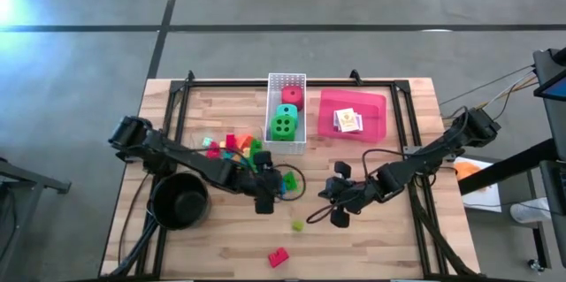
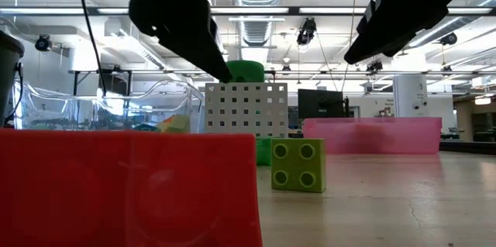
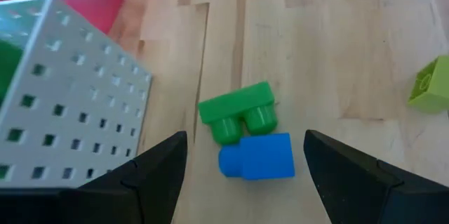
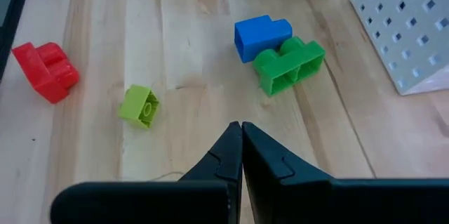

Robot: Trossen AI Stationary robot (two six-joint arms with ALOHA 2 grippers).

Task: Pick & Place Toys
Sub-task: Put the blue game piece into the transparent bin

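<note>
A blue brick (image 3: 257,158) and a green brick (image 3: 238,112) lie side by side on the wooden table, touching each other. My left gripper (image 3: 245,140) hovers open over them, one finger on either side of the blue brick, touching nothing; in the high view it (image 1: 266,194) is at mid-table. My right gripper (image 4: 242,129) is shut and empty, hanging above bare wood right of the bricks (image 1: 337,214). A lime brick (image 1: 298,225) and a red brick (image 1: 279,257) lie toward the near edge. A green die (image 1: 284,123) and a red die (image 1: 292,97) sit in the white basket (image 1: 271,114).
A pink tray (image 1: 376,118) right of the basket holds a card pack (image 1: 348,121). A round black pot (image 1: 180,199) stands at the near left. More bright bricks (image 1: 232,145) lie left of the basket, in a clear tub (image 2: 101,108) as the low view shows.
</note>
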